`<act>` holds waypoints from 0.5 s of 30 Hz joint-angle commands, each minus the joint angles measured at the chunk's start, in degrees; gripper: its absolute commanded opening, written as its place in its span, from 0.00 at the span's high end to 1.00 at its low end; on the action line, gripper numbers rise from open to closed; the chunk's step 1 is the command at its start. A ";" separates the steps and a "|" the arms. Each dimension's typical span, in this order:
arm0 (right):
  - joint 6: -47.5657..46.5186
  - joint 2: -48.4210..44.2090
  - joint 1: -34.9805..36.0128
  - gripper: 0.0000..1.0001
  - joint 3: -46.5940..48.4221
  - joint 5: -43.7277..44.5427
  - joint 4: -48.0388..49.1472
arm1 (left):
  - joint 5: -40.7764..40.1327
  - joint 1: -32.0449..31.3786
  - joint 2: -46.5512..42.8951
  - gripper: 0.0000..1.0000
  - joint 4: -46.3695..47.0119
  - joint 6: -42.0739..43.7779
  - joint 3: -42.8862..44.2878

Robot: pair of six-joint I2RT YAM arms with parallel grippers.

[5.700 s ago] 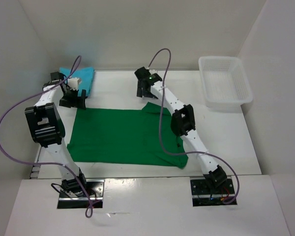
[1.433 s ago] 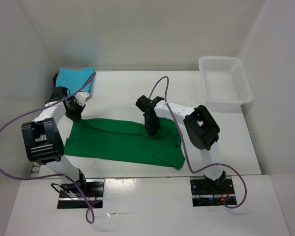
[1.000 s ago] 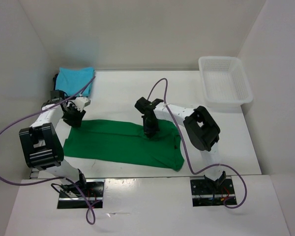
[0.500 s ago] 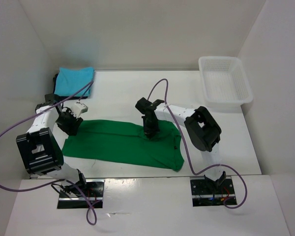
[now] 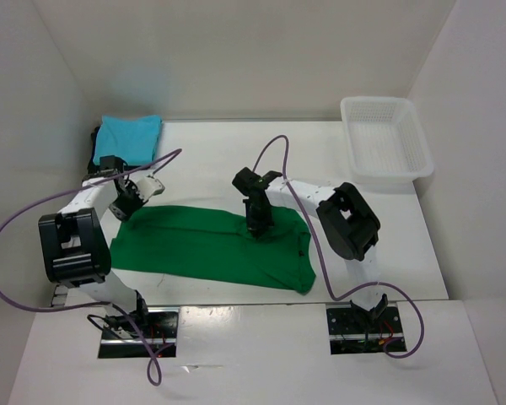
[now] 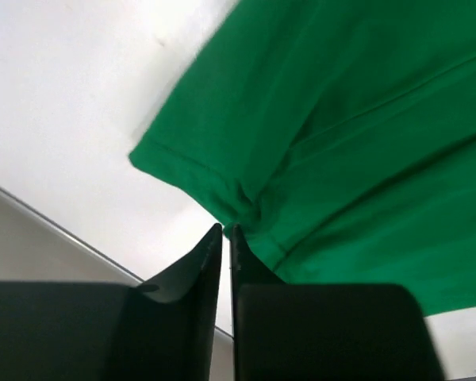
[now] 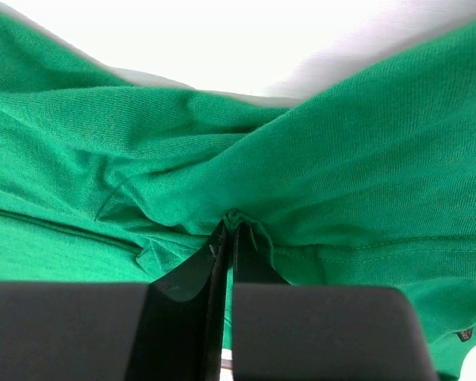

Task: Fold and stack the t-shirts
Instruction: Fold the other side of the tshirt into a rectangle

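Note:
The green t-shirt [image 5: 204,250] lies across the table's middle, its far part folded toward me into a long band. My left gripper [image 5: 125,205] is at its far left corner; in the left wrist view the jaws [image 6: 226,228] are shut on nothing, just over the sleeve hem of the green cloth [image 6: 365,119]. My right gripper [image 5: 255,226] is shut on a pinch of the shirt's folded-over part, and the cloth [image 7: 341,159] bunches at its tips [image 7: 228,225]. The turquoise t-shirt [image 5: 128,135] lies folded at the far left corner, with a black edge [image 5: 94,137] showing under it.
A white mesh basket [image 5: 388,174] stands at the far right of the table. White walls close in the left, back and right sides. Purple cables loop above both arms.
My left gripper has moved toward the near side to the shirt's far left corner, and its jaws have closed. The right gripper has moved nearer and closed on the folded-over part.

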 commanded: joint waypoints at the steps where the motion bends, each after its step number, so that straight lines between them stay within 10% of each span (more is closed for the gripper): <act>1: 0.32 -1.48 0.90 1.00 -1.41 0.60 0.68 | -4.35 1.48 3.78 0.88 0.46 -0.53 0.24; 10: -1.35 -4.02 0.90 0.87 -2.90 -0.72 -1.09 | -3.11 0.96 -3.42 1.00 1.33 0.26 -2.47; 15: -3.54 -10.78 0.90 0.45 -3.96 -3.61 0.05 | -5.66 1.48 -3.42 1.00 2.74 0.79 -4.50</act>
